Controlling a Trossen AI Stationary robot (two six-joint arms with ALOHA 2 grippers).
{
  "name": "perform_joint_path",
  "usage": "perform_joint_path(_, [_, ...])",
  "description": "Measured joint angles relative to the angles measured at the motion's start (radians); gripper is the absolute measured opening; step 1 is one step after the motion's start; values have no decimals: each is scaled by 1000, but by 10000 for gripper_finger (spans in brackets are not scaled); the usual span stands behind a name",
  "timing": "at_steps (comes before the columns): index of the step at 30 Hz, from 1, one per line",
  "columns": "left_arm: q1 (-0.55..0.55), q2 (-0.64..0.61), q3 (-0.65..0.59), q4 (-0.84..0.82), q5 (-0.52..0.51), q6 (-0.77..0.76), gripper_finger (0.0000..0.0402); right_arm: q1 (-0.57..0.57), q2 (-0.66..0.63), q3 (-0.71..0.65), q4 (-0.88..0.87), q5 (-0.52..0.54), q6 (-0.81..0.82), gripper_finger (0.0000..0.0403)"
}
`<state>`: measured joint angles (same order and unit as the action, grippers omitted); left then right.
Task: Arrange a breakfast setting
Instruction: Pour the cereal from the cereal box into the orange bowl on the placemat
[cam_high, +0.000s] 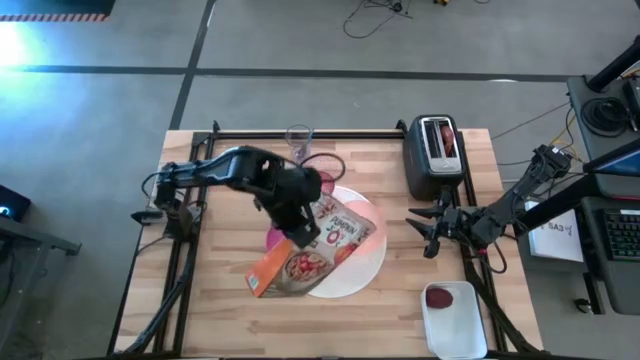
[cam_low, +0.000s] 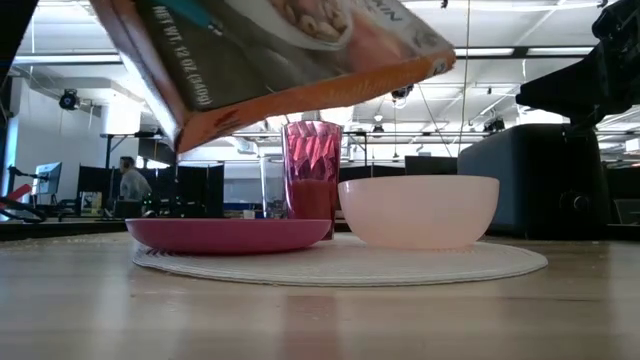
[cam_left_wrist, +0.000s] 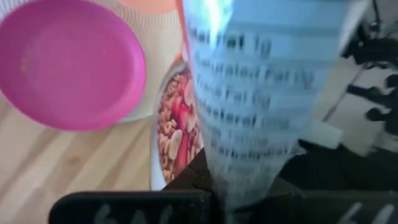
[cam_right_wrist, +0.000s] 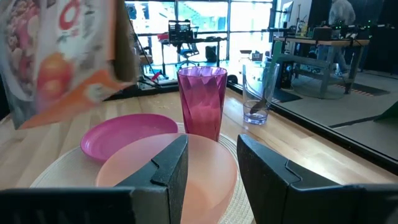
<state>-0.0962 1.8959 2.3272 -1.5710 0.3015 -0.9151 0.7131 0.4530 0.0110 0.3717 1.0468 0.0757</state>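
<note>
Hovering over pale pink bowl (cam_low: 418, 211): cereal box (cam_high: 310, 255) in left end effector (cam_high: 297, 222).

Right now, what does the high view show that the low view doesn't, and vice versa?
Only the high view: the left hand gripping the cereal box, the clear glass, and a white tray holding a dark red round fruit.

Only the low view: the pale pink bowl in profile, and a person in the room behind.

Both: box, magenta plate, pink tumbler, white woven placemat.
</note>
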Motion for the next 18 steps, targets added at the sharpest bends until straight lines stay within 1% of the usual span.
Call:
perform_joint_path(5, [54, 23, 0, 0, 91, -54, 0, 0, 1, 0, 0, 0, 0, 128])
perform_joint_path(11, [105, 38, 0, 0, 242, -133, 0, 0, 1, 0, 0, 0, 1, 128])
perform_joint_path(18, [163, 40, 0, 1, 292, -237, 0, 0, 1, 0, 0, 0, 1, 128])
